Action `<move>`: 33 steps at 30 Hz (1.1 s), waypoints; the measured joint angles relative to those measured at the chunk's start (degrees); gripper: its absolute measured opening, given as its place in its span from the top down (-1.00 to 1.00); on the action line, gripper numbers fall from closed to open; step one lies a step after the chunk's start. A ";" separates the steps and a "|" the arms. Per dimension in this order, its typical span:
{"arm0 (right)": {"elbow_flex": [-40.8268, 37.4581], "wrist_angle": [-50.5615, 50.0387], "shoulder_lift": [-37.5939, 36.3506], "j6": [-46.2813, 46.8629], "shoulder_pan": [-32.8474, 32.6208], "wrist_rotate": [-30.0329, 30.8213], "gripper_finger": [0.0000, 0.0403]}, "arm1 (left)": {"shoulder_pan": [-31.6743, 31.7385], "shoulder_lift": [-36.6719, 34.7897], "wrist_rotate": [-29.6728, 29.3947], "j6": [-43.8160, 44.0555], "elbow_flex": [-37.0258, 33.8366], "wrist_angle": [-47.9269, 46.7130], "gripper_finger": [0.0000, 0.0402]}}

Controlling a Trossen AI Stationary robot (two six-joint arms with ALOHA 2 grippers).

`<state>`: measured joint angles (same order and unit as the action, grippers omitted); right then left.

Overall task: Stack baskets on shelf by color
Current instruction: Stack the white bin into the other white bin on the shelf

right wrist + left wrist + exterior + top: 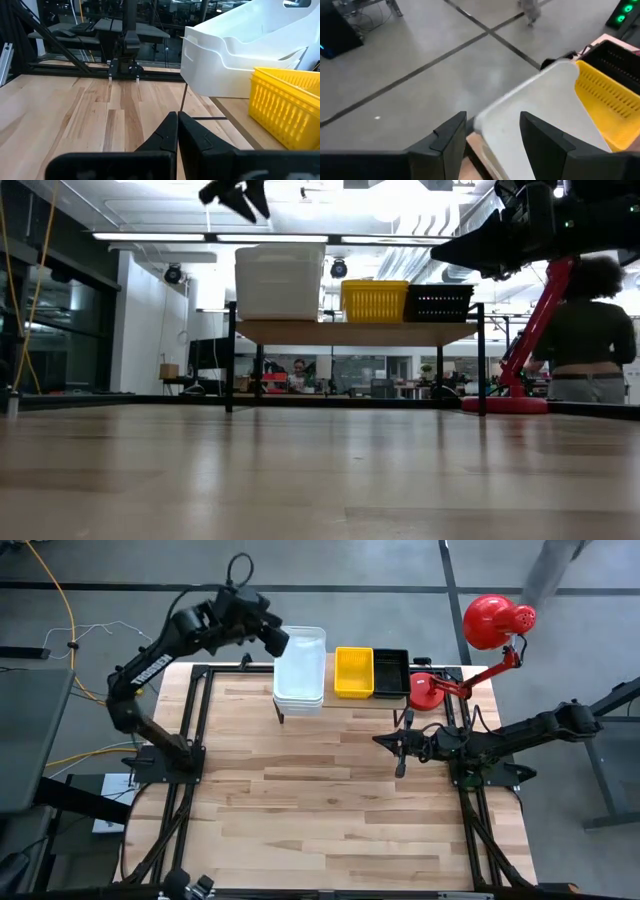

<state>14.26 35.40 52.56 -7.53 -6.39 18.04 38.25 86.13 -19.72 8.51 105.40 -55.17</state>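
Observation:
A stack of white baskets [300, 665] [280, 280] [225, 65] sits on the left end of the shelf [355, 332]. A yellow basket [353, 672] [375, 300] and a black basket [390, 672] [437, 302] stand beside it. My left gripper [278, 640] [492, 120] is open. It hovers just above the white stack's far-left corner and stands clear of it in the low view [240, 195]. My right gripper [398, 752] [177, 130] is shut, holds nothing, and waits over the table near the right side.
A red desk lamp has its base [430, 690] [505, 402] by the shelf's right end and its head [490, 620] beyond the far edge. A person [590, 330] stands behind the table on the right. Bare wooden table [320, 800] lies in front of the shelf.

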 joint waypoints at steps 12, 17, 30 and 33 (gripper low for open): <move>0.00 0.04 0.00 0.00 0.00 0.00 1.00 | -3.75 -15.23 -4.82 7.92 -32.60 23.51 0.14; 0.00 1.12 0.00 -0.02 -0.01 0.01 1.00 | -4.63 -15.95 -8.87 12.71 -39.67 29.45 0.14; 0.00 1.73 0.00 -0.37 0.00 0.00 1.00 | -5.04 -15.72 -7.53 14.93 -40.85 36.25 0.39; 0.00 1.74 0.00 -0.44 -0.01 0.00 1.00 | -5.04 -15.71 -6.83 14.60 -40.85 36.18 0.68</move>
<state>14.26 37.14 52.56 -7.97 -6.40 18.04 33.21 70.41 -26.55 23.11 64.55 -18.98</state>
